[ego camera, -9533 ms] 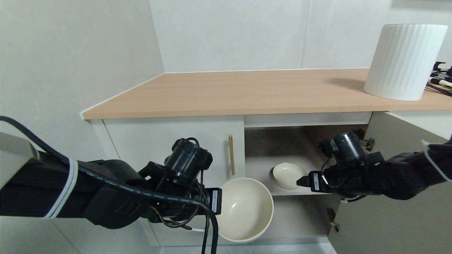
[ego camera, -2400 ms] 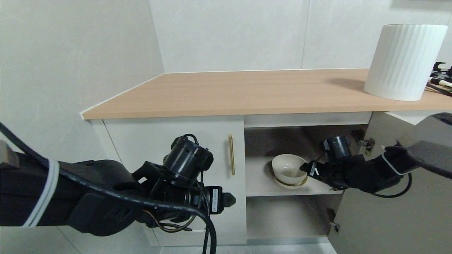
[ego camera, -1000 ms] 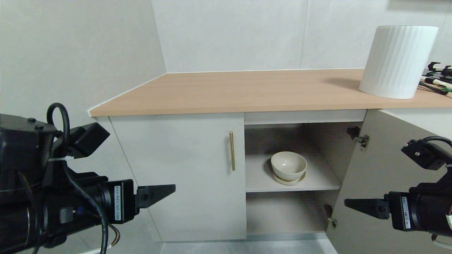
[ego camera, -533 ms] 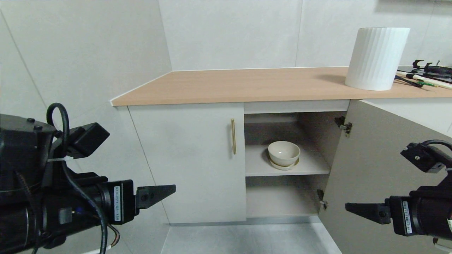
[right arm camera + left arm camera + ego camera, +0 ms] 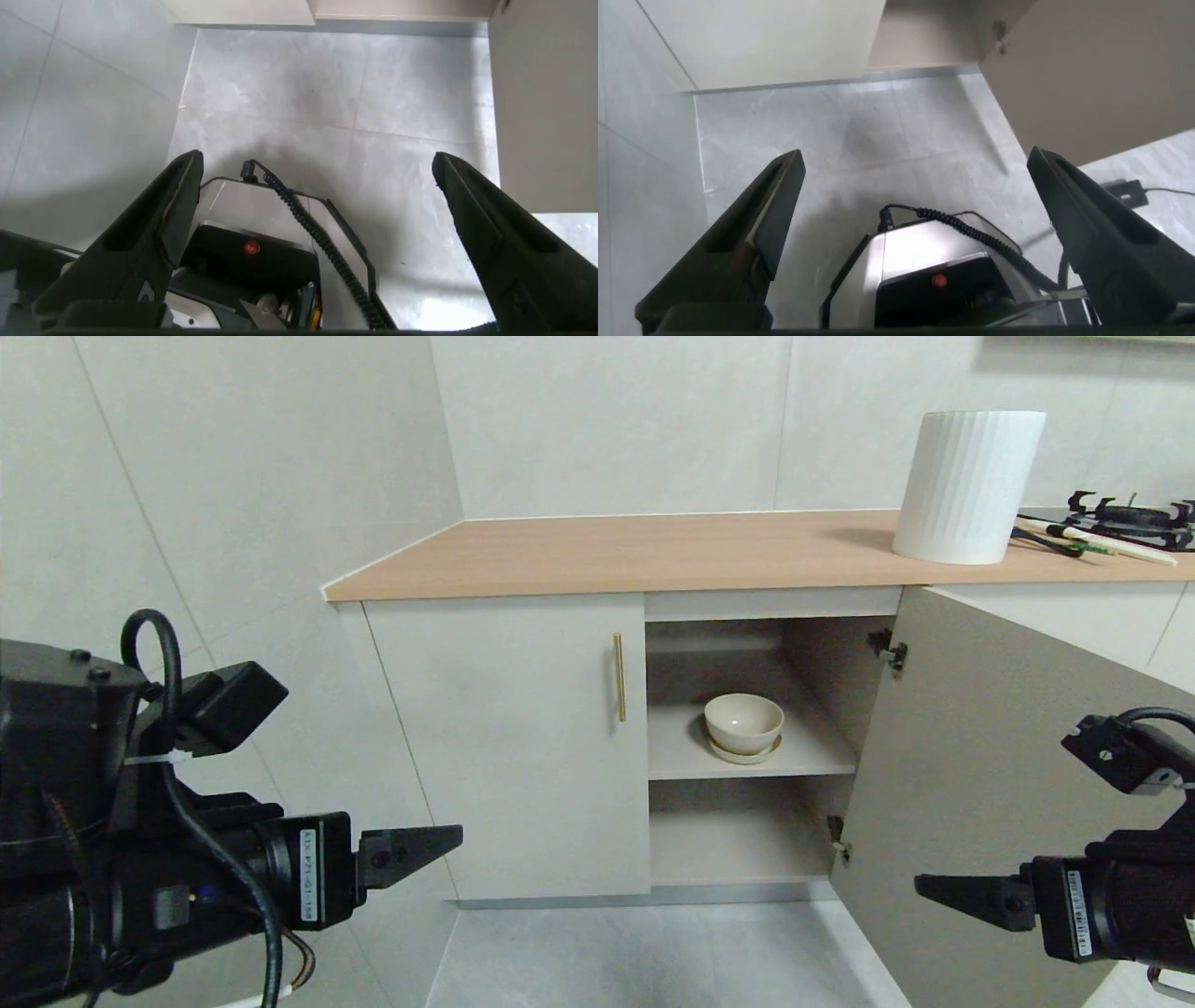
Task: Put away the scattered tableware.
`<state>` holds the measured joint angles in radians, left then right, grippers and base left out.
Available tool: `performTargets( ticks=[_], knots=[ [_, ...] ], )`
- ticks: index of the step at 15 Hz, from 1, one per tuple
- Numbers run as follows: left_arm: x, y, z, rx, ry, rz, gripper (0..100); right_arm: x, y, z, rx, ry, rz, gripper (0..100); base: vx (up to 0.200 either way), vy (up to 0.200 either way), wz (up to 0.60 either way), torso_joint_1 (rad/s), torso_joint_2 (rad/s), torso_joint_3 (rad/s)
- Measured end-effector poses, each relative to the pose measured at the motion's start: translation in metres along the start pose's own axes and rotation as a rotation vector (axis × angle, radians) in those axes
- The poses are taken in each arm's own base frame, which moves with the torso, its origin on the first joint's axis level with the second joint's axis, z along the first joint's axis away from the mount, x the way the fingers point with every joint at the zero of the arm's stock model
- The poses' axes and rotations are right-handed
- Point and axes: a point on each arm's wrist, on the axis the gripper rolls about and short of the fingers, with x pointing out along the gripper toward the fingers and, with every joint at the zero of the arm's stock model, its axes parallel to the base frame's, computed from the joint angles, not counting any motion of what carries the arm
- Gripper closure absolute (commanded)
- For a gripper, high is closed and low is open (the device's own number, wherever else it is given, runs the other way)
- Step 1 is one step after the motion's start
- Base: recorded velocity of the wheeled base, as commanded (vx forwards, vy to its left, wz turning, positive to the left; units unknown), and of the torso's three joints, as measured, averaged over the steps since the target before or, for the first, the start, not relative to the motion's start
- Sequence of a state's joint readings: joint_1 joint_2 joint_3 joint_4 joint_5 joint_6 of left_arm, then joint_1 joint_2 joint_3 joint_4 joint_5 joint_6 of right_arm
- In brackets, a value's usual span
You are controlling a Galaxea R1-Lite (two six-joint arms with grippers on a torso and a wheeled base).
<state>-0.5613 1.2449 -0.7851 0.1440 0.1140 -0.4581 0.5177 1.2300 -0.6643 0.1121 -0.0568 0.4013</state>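
Observation:
A cream bowl (image 5: 744, 721) stands on a small cream plate (image 5: 744, 753) on the upper shelf (image 5: 681, 761) of the open cabinet. Both arms are held low in front of the cabinet, well back from it. My left gripper (image 5: 446, 838) is at the lower left, level with the closed door; in its wrist view the left gripper (image 5: 915, 233) is open and holds nothing, above the floor. My right gripper (image 5: 929, 885) is at the lower right, in front of the open door; in its wrist view the right gripper (image 5: 318, 243) is open wide and holds nothing.
The cabinet's right door (image 5: 980, 756) stands swung open towards me. The left door (image 5: 513, 737), with a gold handle (image 5: 618, 677), is closed. A white ribbed canister (image 5: 966, 485) and dark utensils (image 5: 1111, 518) are on the wooden counter (image 5: 607, 555). The lower shelf (image 5: 728, 845) is bare.
The bowl that my left gripper held 9.5 s ago now stands on the plate in the cabinet. Both arms have pulled back. In the last second the camera has backed away, so the cabinet looks smaller.

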Motion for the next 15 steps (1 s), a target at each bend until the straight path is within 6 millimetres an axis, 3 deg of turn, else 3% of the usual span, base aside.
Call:
performTargets(
  ticks=[7,15],
  knots=[
    [0.000,0.000,0.000,0.002,-0.001,0.000,0,-0.005,-0.001,-0.001,-0.009,-0.009,-0.027,0,0.000,0.000,0.00,0.000,0.00,0.000],
    [0.000,0.000,0.000,0.003,-0.002,0.005,0,-0.031,-0.009,-0.013,-0.131,0.142,-0.086,0,0.000,-0.200,0.00,0.004,0.00,0.005]
  ],
)
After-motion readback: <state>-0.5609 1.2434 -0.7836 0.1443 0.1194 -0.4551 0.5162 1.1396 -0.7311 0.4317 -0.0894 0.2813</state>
